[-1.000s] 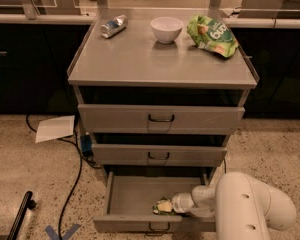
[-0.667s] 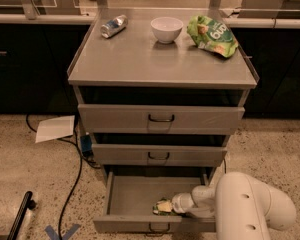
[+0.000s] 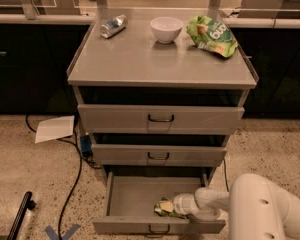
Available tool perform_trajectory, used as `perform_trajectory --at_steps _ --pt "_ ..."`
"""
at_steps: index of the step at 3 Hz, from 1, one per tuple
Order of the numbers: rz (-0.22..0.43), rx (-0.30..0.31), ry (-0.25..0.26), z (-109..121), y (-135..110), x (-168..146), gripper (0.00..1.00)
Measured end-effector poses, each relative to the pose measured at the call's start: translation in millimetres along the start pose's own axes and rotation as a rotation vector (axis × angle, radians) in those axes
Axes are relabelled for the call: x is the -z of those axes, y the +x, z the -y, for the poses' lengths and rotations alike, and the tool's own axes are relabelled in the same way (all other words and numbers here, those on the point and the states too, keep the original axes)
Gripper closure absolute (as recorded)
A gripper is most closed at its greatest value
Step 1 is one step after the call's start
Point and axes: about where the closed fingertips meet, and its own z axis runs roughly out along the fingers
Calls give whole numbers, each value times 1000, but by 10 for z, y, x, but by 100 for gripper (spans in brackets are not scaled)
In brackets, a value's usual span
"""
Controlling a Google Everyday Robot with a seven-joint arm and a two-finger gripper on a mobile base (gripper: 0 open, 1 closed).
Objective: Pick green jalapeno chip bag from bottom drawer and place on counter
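We see a glossy white plastic arm (image 3: pixel 270 209), fat and rounded, with two small dark dimples in its shell. It narrows through ringed joints to the pale gripper (image 3: pixel 174 206), below the bench's (image 3: pixel 140 66) front edge, toward the right corner.

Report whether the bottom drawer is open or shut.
Open. The bottom drawer is pulled out, floor showing; the green jalapeno chip bag lies inside near its front, and the gripper is in the drawer at the bag.

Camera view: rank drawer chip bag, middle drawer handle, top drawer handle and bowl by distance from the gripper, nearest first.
Gripper is in the bottom drawer.
1. Chip bag, at its tip.
2. Middle drawer handle, just above.
3. Top drawer handle, higher.
4. Bowl, back of the counter.
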Motion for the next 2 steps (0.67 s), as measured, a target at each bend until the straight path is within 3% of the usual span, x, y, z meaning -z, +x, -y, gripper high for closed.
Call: perform_trajectory --at_steps 1,2 --pt "80 70 33 -210 -289 536 100" --pt "182 172 110 -520 -755 1270 100"
